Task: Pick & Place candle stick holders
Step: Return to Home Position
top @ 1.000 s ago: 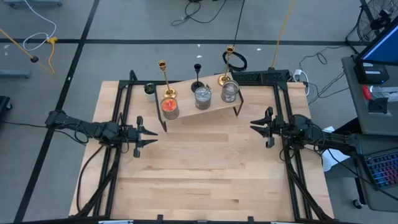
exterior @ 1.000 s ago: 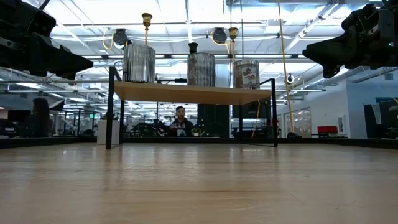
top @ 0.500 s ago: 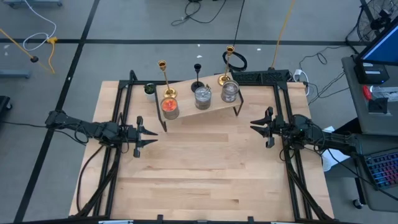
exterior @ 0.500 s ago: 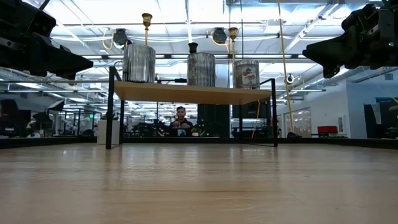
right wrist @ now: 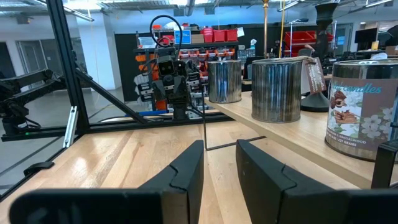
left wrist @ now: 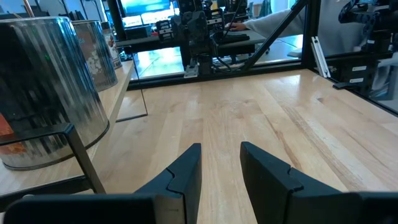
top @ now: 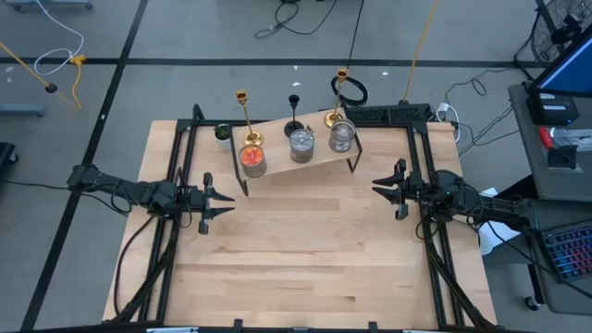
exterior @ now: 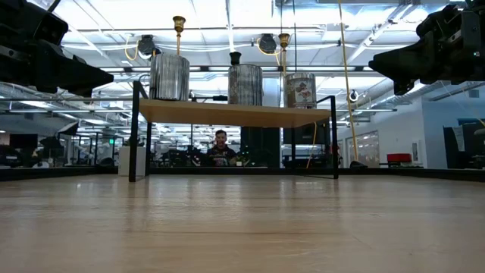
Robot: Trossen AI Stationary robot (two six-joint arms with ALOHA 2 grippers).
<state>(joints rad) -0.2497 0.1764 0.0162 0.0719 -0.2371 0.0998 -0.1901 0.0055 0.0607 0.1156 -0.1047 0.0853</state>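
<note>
Two gold-brass candlesticks (top: 245,118) (top: 339,97) and a shorter black candlestick (top: 294,116) stand by their round bases at the back of a small raised wooden shelf (top: 319,157) at the table's far middle. In the low view their tops show above the tins: gold (exterior: 179,26), black (exterior: 235,58), gold (exterior: 284,39). My left gripper (top: 229,201) is open and empty at the table's left side, its fingers (left wrist: 221,163) level and pointing right. My right gripper (top: 376,185) is open and empty at the right side, pointing left.
Three metal candle tins stand on the shelf in front of the candlesticks: one with an orange top (top: 252,160), one plain (top: 302,144), one labelled (top: 341,135). The shelf has thin black legs (exterior: 135,133). Black frame rails (top: 185,166) run along both table sides. A person (exterior: 220,148) sits beyond the table.
</note>
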